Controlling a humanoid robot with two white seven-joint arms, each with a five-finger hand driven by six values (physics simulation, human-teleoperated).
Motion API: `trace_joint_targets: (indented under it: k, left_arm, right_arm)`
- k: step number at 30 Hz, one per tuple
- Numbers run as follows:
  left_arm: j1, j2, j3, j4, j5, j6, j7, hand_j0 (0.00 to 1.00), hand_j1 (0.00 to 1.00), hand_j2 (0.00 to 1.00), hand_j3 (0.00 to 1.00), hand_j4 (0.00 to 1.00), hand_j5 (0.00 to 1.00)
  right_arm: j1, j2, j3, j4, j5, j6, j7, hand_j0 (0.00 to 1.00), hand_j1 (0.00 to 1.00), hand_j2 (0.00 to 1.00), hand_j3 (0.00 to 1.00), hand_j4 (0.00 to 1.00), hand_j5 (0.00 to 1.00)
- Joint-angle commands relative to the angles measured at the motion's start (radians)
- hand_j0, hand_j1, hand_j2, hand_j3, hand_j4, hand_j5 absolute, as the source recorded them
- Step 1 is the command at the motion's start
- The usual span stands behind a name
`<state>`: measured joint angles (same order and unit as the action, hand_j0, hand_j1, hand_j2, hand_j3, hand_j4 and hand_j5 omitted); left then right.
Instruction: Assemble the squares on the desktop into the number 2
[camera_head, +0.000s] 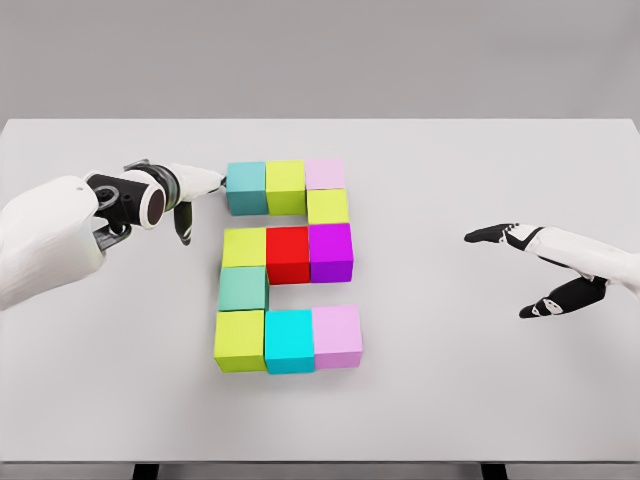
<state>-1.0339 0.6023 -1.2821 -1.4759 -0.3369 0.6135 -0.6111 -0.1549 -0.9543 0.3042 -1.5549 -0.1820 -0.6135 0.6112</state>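
Coloured cubes lie on the white table (450, 400) in the shape of a 2. The top row is a teal cube (246, 187), a yellow-green cube (286, 186) and a pale pink cube (325, 173). Below the pink one sits a yellow cube (328, 207). The middle row is yellow (244, 247), red (288, 253) and purple (331, 251). A mint cube (243, 289) joins it to the bottom row of yellow-green (240, 340), cyan (289, 340) and pink (337, 335). My left hand (200, 195) is open, fingertips touching the teal cube's left side. My right hand (520, 270) hovers open, far right.
The table's front edge runs along the bottom of the view, its far edge behind the cubes. Bare tabletop lies between the cubes and my right hand.
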Motion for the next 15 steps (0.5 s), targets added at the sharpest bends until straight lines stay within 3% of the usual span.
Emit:
trace_joint_targets:
  k: [1, 15]
  left_arm:
    - [0.000, 0.001, 0.001, 0.000, -0.005, -0.003, 0.000, 1.00, 1.00, 1.00, 1.00, 1.00, 1.00]
    - [0.000, 0.016, 0.010, 0.000, -0.005, -0.003, 0.000, 1.00, 1.00, 1.00, 1.00, 1.00, 1.00]
  right_arm:
    - [0.000, -0.001, 0.000, -0.001, -0.008, 0.003, 0.000, 1.00, 1.00, 1.00, 1.00, 1.00, 1.00]
    - [0.000, -0.003, 0.000, -0.001, -0.008, 0.003, 0.000, 1.00, 1.00, 1.00, 1.00, 1.00, 1.00]
